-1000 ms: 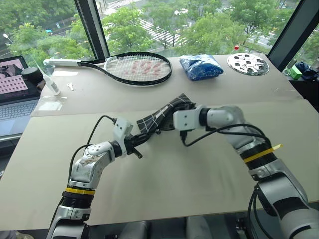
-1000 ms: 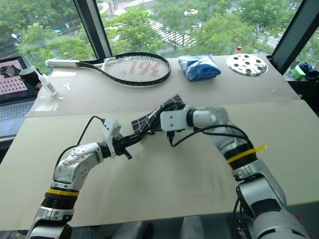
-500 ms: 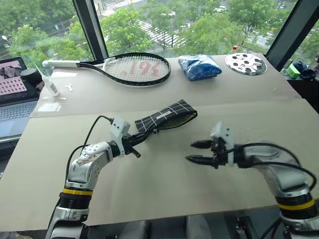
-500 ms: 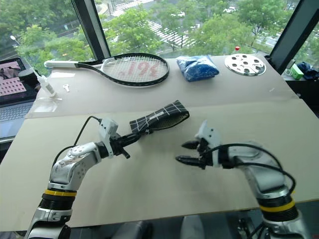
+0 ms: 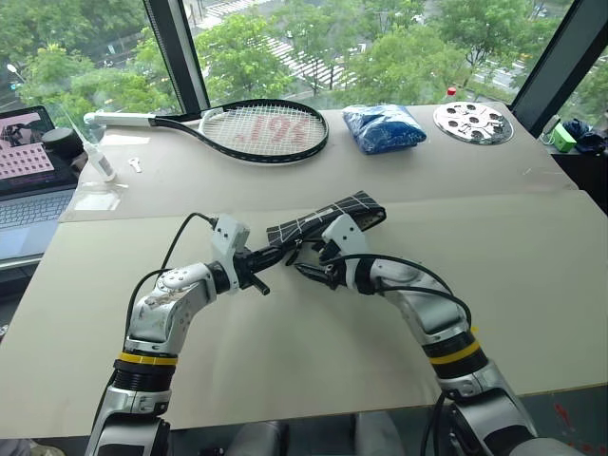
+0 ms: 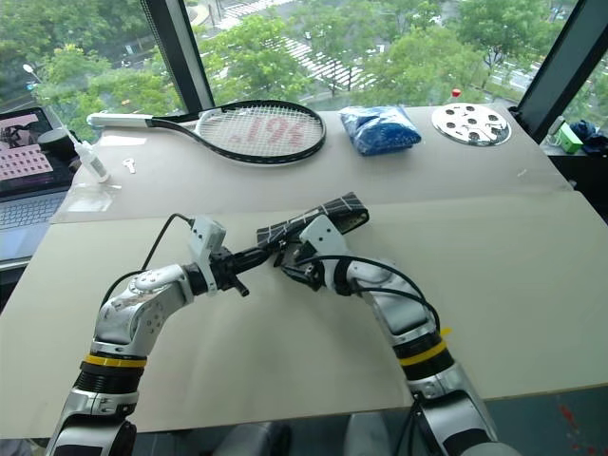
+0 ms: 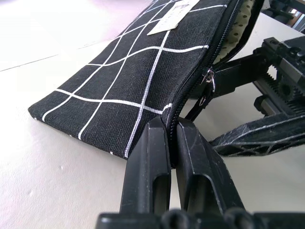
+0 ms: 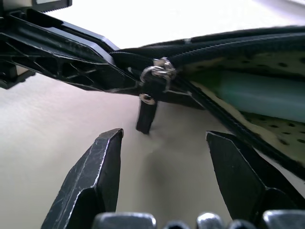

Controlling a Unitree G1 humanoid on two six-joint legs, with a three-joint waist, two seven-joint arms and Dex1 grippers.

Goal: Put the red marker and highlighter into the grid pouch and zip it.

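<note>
— Windows with green treetops run behind a pale table (image 5: 313,332). Where is the grid pouch?

— The grid pouch (image 5: 328,217) is held up off the table near the middle, stretching from the centre toward two o'clock. The left gripper (image 5: 264,257) has its fingers pressed together on the pouch's corner at the closed end of the zipper; in the left wrist view the two black fingers (image 7: 148,167) pinch the seam.

— And the right gripper?

— The right gripper (image 5: 318,266) sits just beside the left one, under the pouch, its jaws spread and empty. In the right wrist view the zipper pull (image 8: 153,88) hangs between and just beyond its fingertips, not touching them.

— Is the pouch zipped?

— No, its mouth gapes. The highlighter (image 8: 267,93) shows inside as a pale green body against the dotted lining. I cannot make out the red marker.

— Anything else on the table?

— At eleven o'clock lies a tennis racket (image 5: 256,130), at one a blue bag (image 5: 383,126), at two a round metal disc (image 5: 472,122), and a laptop (image 5: 28,180) at nine.
</note>
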